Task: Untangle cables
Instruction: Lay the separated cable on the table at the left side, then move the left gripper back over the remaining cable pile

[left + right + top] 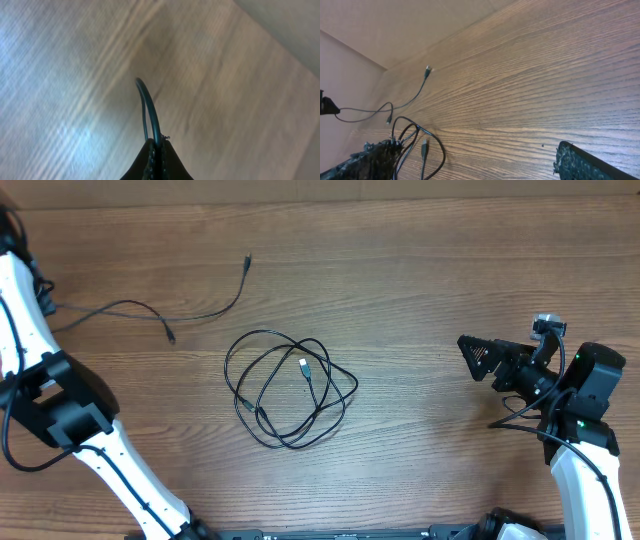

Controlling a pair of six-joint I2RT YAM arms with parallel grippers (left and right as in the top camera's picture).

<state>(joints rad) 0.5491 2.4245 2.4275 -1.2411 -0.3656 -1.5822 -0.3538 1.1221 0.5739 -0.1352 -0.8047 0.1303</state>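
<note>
The left gripper [156,146] is clamping 1 thin cable [150,107] at the worktop's [430,270] left edge, while the right gripper [477,152] is hanging wide and empty near the right edge, well apart from the coiled cable [290,392] lying mid-worktop.

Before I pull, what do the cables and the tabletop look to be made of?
The cables: thin black cords, likely rubber or plastic jacket; they curl loosely, and the one in the left gripper shows a smooth, slightly glossy skin. One plug looks silver, probably metal. The table: wood grain, low sheen; solid wood or laminate, cannot tell.
</note>
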